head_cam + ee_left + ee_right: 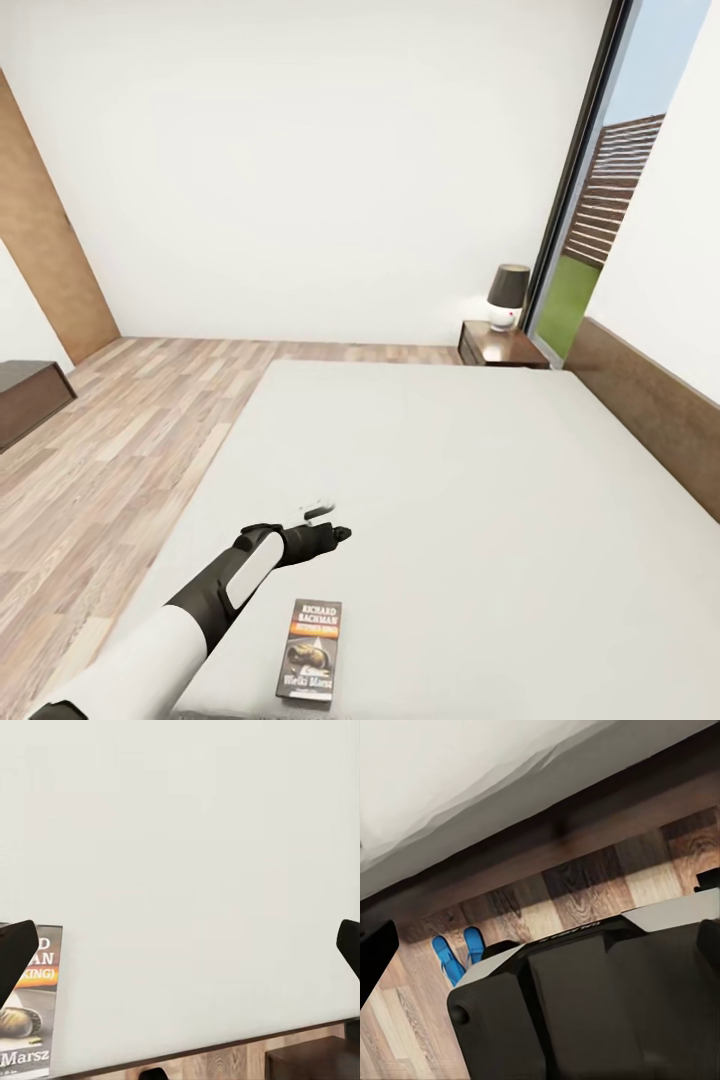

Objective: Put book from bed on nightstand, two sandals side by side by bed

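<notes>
**newbie_rig:** Fingers on the left end effector [322, 528] — apart or together? I can't read it from the head camera.

**sim_lurker:** Apart, going by the left wrist camera: one dark fingertip [15, 952] sits at one edge of the picture and the other at the opposite edge, part of the book by the left-hand one and mattress across the rest. It hovers over the bed [480, 500], empty, just past the far end of the book [311, 650]. My guess is the wide spread is there so it can straddle the book's width once it's lined up.

**newbie_rig:** And the right one?

**sim_lurker:** Can't tell. The right wrist camera looks down at the plank floor beside the bed frame, with the robot's dark base in the way. You do get both sandals [456, 954] there, bright blue, lying close together on the floor near the frame.

**newbie_rig:** What's the book like?

**sim_lurker:** Thin paperback, flat on the mattress near the foot-side edge closest to the robot. Dark cover, white "RICHARD BACHMAN" lettering, orange band, pale picture under it. Lying that flat on soft bedding, it'll probably be fiddly to get a finger under.

**newbie_rig:** Where does it go?

**sim_lurker:** Nightstand [503, 346] at the far corner by the window, with a lamp [507, 296] on it. Well apart from the book, so the base likely has to drive.
</notes>
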Motion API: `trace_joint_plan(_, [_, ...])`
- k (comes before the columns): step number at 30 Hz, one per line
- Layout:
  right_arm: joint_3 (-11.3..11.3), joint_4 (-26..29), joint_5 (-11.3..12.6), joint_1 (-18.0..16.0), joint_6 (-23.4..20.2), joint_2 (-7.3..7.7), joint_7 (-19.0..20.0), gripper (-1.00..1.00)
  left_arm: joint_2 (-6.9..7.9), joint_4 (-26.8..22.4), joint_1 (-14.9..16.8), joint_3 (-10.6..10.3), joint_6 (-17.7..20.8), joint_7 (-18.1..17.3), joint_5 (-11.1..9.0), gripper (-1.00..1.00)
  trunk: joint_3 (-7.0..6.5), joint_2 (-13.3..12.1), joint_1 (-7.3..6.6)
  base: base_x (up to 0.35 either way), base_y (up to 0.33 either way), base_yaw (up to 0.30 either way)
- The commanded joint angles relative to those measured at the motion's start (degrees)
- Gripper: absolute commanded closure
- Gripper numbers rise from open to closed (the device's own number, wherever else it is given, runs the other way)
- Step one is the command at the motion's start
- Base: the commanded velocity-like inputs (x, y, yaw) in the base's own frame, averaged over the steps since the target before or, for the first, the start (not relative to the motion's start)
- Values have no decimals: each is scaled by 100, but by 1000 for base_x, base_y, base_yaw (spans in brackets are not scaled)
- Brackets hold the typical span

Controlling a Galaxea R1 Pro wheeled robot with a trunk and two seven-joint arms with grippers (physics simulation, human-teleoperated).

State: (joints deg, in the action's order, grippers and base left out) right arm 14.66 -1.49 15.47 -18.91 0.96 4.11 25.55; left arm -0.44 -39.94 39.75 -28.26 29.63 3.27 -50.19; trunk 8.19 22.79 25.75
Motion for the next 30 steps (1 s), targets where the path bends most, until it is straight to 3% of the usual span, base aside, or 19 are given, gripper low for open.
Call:
trace_joint_plan(1, [2, -15, 44, -8, 11, 2, 29, -100, 2, -5, 6, -15, 11, 34, -52, -100, 21, 13, 3, 0, 0, 64])
trace_joint_plan(30, [2, -13, 44, -8, 10, 2, 29, -100, 0, -5, 6, -31, 3, 25, -34, -100, 274, 13, 3, 0, 0, 64])
